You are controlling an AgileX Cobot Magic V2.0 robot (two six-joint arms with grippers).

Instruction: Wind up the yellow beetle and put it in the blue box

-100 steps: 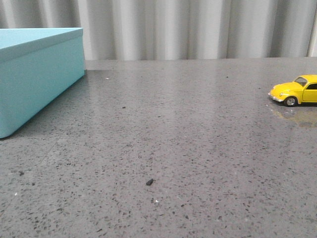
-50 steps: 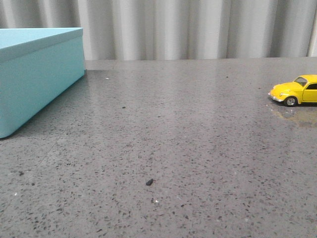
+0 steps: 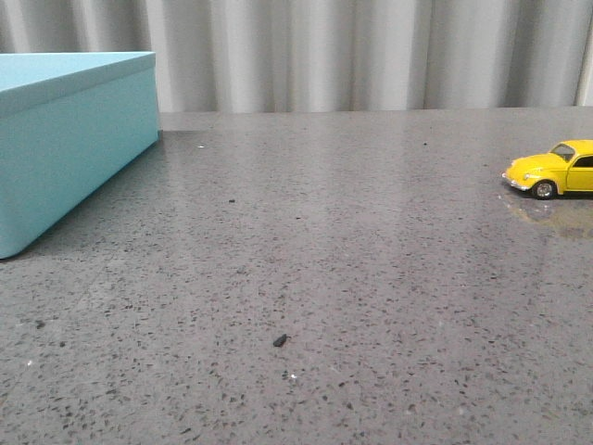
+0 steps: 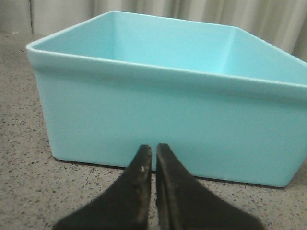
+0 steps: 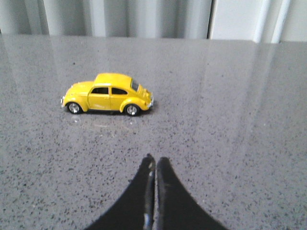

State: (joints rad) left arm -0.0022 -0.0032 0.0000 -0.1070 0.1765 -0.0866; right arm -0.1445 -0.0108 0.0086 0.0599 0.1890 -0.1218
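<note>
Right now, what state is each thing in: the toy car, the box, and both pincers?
yellow beetle: upright on its wheels on the table, free, nothing touching it.
blue box: open at the top, no lid on it, nothing visible inside.
left pincer: shut, empty, short of the box wall.
right pincer: shut, empty, apart from the car.
table: grey speckled, bearing the box and the car.

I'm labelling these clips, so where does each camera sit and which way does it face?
Front view: looks forward over the table; box left, car right; no arms.
Left wrist: faces the open box; shut left gripper shows.
Right wrist: faces the car; shut right gripper shows.
Front shares one item with each wrist.
</note>
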